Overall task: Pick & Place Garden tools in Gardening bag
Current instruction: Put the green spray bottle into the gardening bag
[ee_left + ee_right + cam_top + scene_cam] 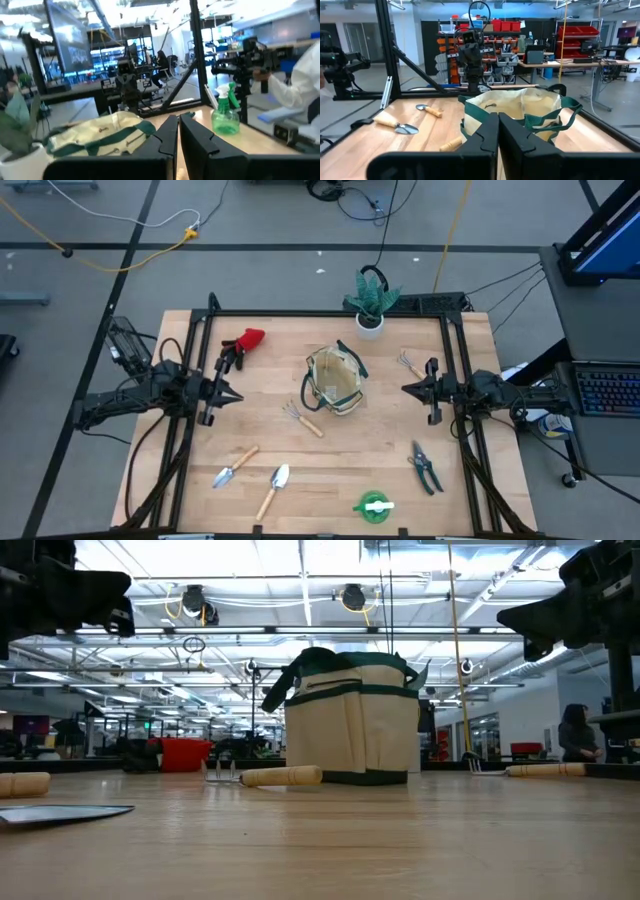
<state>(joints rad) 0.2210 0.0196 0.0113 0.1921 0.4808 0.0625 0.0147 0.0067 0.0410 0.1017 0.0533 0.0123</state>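
A green plant [372, 298] in a white pot [369, 323] stands at the far edge of the wooden table [330, 450], just inside the black frame [330, 313] that runs round the top. A green spray bottle [225, 114] stands near the table's edge. Off the table to one side lies a keyboard [608, 394]. Yellow cable [120, 240] trails over the grey floor. Red bins [506, 25] sit on shelving in the room beyond, and a person [578, 735] shows far back.
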